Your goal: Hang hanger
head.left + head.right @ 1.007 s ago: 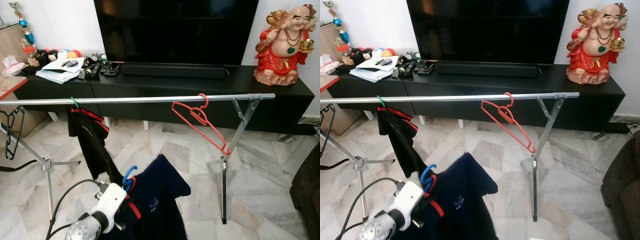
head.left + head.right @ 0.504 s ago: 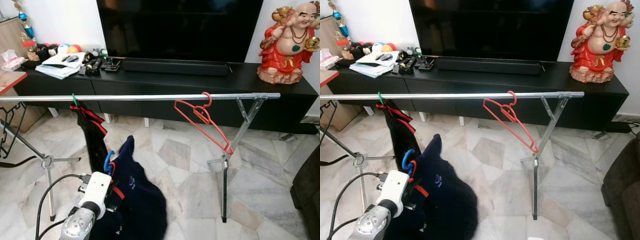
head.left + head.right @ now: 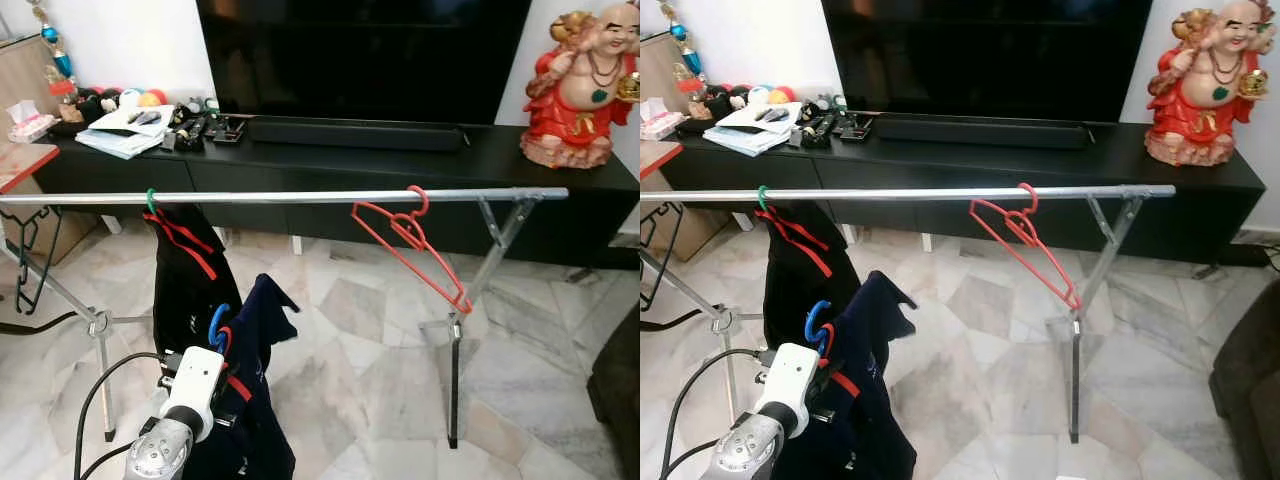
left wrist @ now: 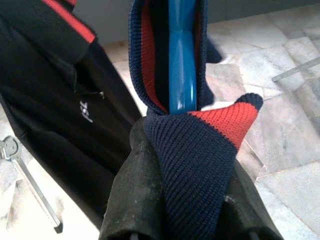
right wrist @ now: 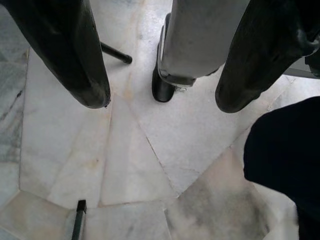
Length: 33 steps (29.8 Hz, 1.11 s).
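My left tool [image 4: 182,200] is clenched on the collar of a navy shirt [image 3: 250,400], with the blue hanger [image 3: 217,325] rising from that collar between the black fingers [image 4: 135,200]. In the head view I see the left arm low at the near left, holding the shirt up below the silver rail [image 3: 300,197]; the blue hook sits under the rail and is not on it. The shirt's collar is navy knit with a red stripe, and the body of the garment drapes down beside my arm.

Just behind it a black shirt with red trim [image 3: 185,270] hangs from a green hanger [image 3: 150,201] near the rail's left end. Toward the right end of the rail a bare red hanger [image 3: 412,250] hangs tilted, its lower arm pointing down toward the rack's right leg [image 3: 455,370]. The rack stands on a marble floor [image 3: 370,340].

Behind the rack runs a long black TV cabinet [image 3: 500,160] carrying a dark television [image 3: 360,55], a soundbar [image 3: 355,132], papers [image 3: 130,135] at its left end and a red laughing statue [image 3: 585,85] at its right end.

My right tool [image 5: 160,100] hangs released, its two fingers spread apart over the floor and a leg of the rack.
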Tool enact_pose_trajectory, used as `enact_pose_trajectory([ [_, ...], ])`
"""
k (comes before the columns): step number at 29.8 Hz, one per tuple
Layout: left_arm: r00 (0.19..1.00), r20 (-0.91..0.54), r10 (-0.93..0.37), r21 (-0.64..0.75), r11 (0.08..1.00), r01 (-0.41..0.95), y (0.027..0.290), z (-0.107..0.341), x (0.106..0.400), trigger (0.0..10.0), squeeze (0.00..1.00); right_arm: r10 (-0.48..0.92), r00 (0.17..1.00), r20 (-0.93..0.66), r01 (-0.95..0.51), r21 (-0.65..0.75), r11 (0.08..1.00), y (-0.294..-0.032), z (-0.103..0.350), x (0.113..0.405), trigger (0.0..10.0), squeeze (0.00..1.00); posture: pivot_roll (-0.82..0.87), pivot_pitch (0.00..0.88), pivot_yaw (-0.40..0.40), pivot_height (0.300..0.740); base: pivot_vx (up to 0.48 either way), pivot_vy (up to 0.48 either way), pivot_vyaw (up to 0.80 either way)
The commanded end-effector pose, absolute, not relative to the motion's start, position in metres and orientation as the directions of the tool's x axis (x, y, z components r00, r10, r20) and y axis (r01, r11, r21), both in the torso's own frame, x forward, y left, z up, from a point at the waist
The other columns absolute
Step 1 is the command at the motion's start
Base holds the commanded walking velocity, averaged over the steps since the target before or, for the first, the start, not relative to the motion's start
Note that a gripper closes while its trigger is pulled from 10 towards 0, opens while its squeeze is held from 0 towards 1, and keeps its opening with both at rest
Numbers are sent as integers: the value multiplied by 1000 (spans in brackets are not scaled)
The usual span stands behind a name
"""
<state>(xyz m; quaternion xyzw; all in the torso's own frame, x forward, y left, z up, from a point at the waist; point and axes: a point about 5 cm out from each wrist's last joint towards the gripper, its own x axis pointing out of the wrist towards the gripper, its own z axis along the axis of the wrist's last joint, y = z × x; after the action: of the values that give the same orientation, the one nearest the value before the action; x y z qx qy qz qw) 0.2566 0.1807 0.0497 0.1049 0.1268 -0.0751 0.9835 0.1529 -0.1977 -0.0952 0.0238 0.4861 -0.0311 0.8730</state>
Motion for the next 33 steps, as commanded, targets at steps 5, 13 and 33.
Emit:
enact_pose_trajectory([
  [5,963,-244,-113,180,971,159,185,53,257,10000,0,-13,513,-858,70,26,997,-191,-97,151,10000,0,-73,73,53,740,336,0,0],
  [13,961,-246,-130,187,966,178,183,53,257,10000,0,-6,506,-863,63,30,998,-188,-99,147,10000,0,-71,66,51,740,346,0,0],
  [33,939,-226,-258,163,941,297,171,57,255,10000,0,-6,491,-871,67,31,997,-188,-102,138,10000,0,-64,58,52,740,275,0,0],
])
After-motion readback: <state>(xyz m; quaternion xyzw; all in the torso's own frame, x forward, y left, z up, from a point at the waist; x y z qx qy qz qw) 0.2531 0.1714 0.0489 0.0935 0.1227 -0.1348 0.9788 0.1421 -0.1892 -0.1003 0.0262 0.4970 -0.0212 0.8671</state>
